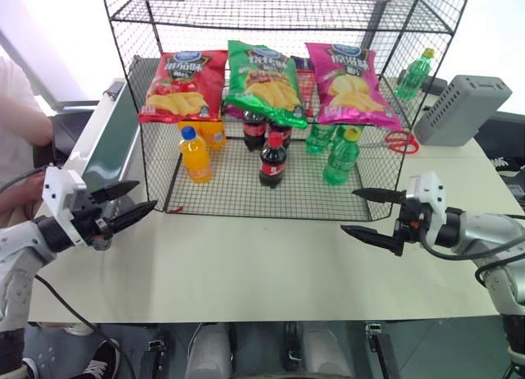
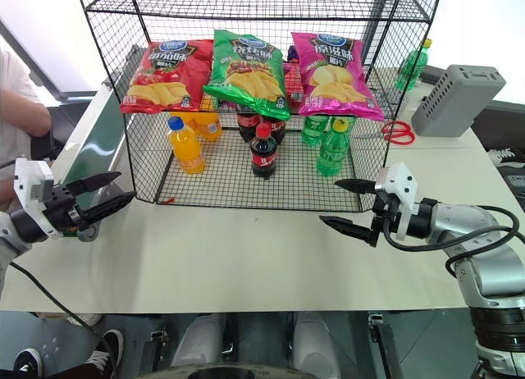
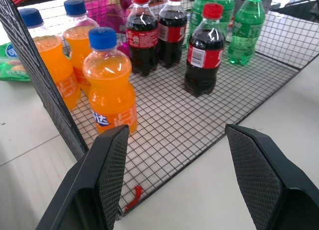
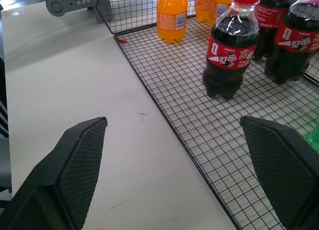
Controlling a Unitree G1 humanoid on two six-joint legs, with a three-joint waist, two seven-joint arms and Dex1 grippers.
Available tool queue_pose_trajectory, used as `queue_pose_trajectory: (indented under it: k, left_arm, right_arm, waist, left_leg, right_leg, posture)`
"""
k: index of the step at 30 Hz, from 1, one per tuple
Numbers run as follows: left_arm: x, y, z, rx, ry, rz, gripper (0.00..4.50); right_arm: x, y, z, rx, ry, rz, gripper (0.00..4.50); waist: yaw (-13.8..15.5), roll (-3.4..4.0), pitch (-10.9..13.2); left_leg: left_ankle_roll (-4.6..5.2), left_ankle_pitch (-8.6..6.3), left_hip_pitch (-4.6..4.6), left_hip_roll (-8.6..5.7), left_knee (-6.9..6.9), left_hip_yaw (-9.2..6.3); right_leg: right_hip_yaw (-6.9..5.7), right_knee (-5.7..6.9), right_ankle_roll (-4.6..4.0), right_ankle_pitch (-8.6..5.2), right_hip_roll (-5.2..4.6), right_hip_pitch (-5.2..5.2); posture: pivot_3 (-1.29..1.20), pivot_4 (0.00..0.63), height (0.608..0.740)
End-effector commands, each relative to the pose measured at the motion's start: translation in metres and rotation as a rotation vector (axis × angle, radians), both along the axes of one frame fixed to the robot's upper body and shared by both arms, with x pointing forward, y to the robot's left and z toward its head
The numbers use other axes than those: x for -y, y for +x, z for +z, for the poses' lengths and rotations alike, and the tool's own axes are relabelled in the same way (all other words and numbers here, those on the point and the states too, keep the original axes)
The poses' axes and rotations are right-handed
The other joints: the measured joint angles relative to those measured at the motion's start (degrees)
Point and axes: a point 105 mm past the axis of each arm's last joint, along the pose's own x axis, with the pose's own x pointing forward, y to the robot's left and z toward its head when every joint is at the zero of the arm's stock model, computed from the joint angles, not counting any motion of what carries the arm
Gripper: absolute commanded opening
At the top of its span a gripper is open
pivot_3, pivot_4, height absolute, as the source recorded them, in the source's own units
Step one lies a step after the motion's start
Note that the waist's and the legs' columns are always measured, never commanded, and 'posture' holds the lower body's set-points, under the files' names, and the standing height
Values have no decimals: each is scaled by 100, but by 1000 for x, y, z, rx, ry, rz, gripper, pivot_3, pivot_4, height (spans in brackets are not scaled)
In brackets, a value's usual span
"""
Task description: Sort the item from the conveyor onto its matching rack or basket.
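Observation:
The magenta-pink chip bag [image 1: 349, 84] lies on the middle tier of the black wire rack [image 1: 279, 18], at the right end of a row with a green bag [image 1: 264, 82] and a red bag [image 1: 180, 85]. The dark-green conveyor [image 1: 111, 145] runs along the rack's left side, and no item shows on its belt. My left gripper [image 1: 146, 194] hovers open and empty over the table, beside the conveyor's near end and in front of the rack's left corner. In front of the rack's right corner my right gripper [image 1: 349, 211] is open wide, with nothing between its fingers.
Orange soda [image 1: 195, 156], cola [image 1: 272, 159] and green bottles [image 1: 340, 157] stand on the rack's bottom tier. A grey vented box [image 1: 459, 108], red scissors [image 1: 400, 141] and a green bottle [image 1: 414, 74] sit at the right. A person's arm [image 1: 20, 125] is at the far left.

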Motion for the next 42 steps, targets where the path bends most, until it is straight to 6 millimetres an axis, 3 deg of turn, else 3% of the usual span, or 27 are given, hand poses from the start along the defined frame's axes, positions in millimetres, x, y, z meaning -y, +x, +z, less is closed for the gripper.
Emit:
queue_pose_trajectory:
  k: [1,23,32,37,42]
  left_arm:
    - [-1,-3,13,76,11,-6,3252]
    - [-1,6,14,127,33,-21,3252]
    - [10,15,14,140,37,-69,3252]
    - [0,20,16,140,50,-56,3252]
    - [12,16,13,126,38,-102,3252]
  right_arm:
    - [-1,-1,8,24,5,22,4446]
    - [4,-5,7,30,-6,10,4446]
    - [5,-10,5,19,-28,12,4446]
    - [2,-16,1,15,-40,26,4446]
    - [1,-11,4,32,-27,6,4446]
  waist:
    - [0,0,0]
    - [1,0,0]
    - [3,-1,-1]
    - [-2,-1,0]
    - [1,-1,-1]
  left_leg:
    - [0,0,0,0,0,0]
    - [0,0,1,0,0,2]
    - [0,0,2,0,0,2]
    - [0,0,4,0,0,2]
    - [0,0,3,0,1,3]
  right_leg:
    - [0,0,0,0,0,0]
    - [0,1,0,0,0,1]
    - [0,3,1,0,0,2]
    - [0,4,0,0,2,2]
    - [0,4,1,1,0,2]
  posture:
    - [0,150,740]
    - [0,150,740]
    - [0,150,740]
    - [0,150,740]
    - [0,150,740]
